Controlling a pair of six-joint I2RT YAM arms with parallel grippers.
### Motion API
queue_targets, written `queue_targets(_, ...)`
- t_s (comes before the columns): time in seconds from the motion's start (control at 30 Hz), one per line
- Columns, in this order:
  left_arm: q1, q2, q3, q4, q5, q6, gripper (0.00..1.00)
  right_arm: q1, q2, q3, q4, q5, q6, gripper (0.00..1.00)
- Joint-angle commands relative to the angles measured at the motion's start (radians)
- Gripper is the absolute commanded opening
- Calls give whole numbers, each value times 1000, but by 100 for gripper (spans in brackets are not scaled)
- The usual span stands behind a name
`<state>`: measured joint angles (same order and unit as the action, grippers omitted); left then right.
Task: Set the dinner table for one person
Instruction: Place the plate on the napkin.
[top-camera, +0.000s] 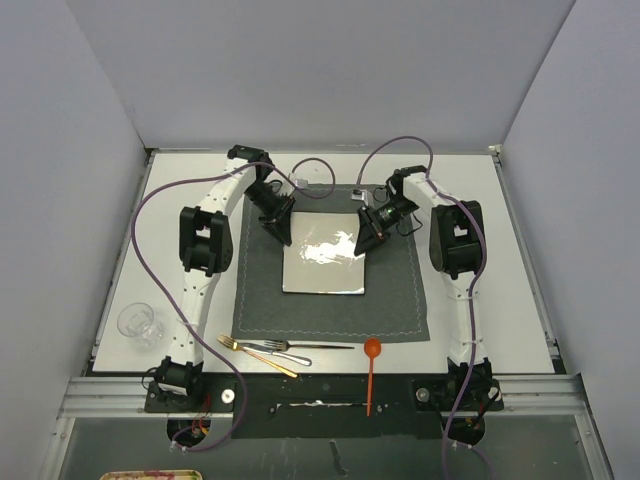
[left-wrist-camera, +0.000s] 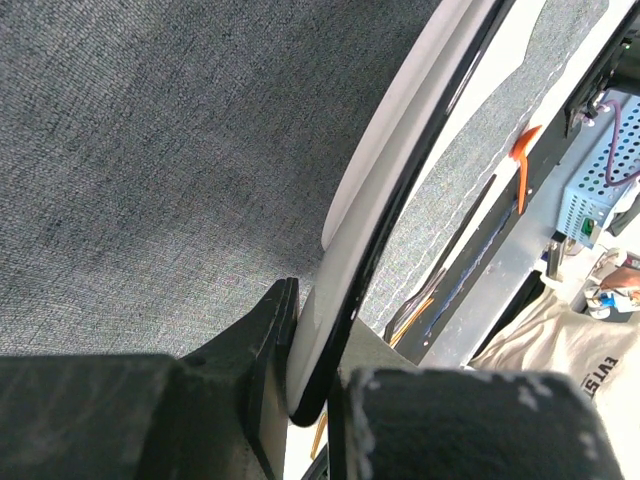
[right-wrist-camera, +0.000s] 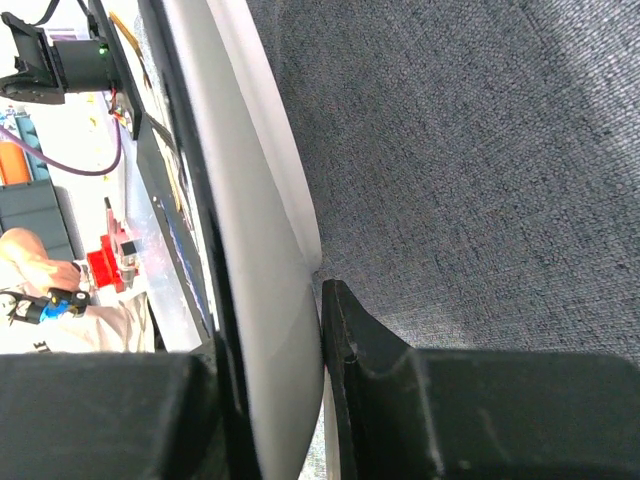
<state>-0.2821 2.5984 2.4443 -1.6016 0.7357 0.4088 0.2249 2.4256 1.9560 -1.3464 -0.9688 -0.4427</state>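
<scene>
Pale grey walls enclose a white worktop (top-camera: 515, 280), at whose middle a dark grey placemat (top-camera: 400, 300) is laid. A square off-white plate (top-camera: 320, 272) is seen over the placemat, a little toward 12 o'clock of its centre. The plate's left edge is pinched by the left gripper (top-camera: 281, 233) and its right edge by the right gripper (top-camera: 363, 240); in both wrist views the rim is shown clamped between nearly closed fingers. The far edge is raised off the cloth. A gold fork (top-camera: 255, 353) and a silver fork (top-camera: 290, 346) are found along the placemat's 6 o'clock edge, an orange spoon (top-camera: 371, 365) at 5 o'clock, and a clear glass (top-camera: 138, 325) at 8 o'clock, well apart. The step in hand is judged to be the placing of the plate. To be done well, both arms should be moved together at equal height so the shallow rim grips are not twisted; the plate should be lowered flat, squared to the stitching, and released only once fully borne by the cloth.
</scene>
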Motion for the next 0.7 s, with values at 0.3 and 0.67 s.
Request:
queue_targets(0.3,-2,-36,101,60,-61,71,0,2,-18,77,-217,105,9,0)
queue_targets(0.67,3,-4,110,71,-77,73,0,-7,4,92,-213,121,18,0)
